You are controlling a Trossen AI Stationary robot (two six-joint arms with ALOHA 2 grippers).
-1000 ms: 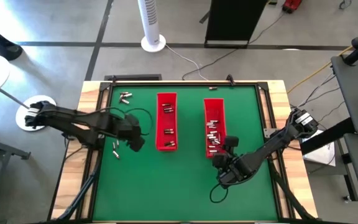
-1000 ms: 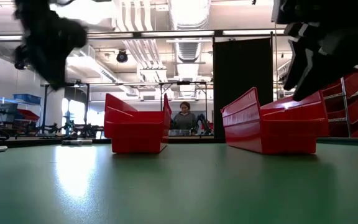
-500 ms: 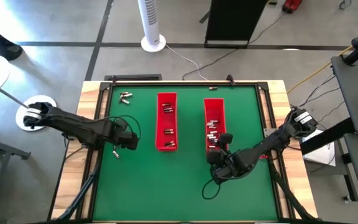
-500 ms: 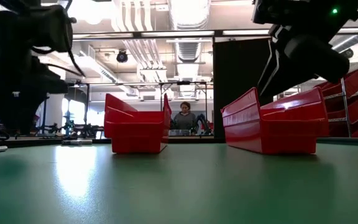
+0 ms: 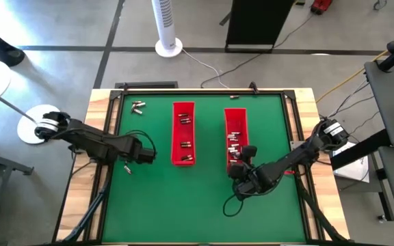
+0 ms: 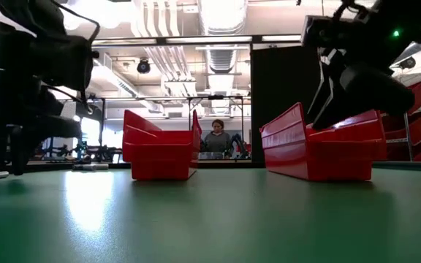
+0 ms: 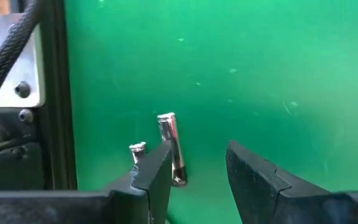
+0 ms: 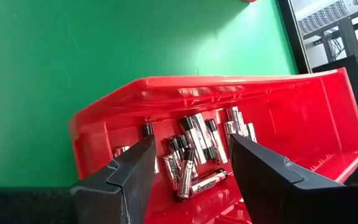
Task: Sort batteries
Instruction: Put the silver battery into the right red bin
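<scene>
Seemingly empty, both claws gape: left claw [image 7: 197, 180] by cylindrical batteries [image 7: 169, 146], right claw [image 8: 191, 168] over glossy tray [image 8: 303, 118].

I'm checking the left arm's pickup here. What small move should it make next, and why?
Probably shift the left gripper slightly left in its wrist view to centre the battery between the jaws, then lower and close. Its jaws stand open with nothing between them, and a battery lies on the green mat right beside the inner face of one jaw, a second battery just past it.

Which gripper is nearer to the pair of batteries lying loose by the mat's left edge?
Left. The left gripper hovers right beside that pair of batteries, while the right gripper sits at the right tray's near end.
</scene>
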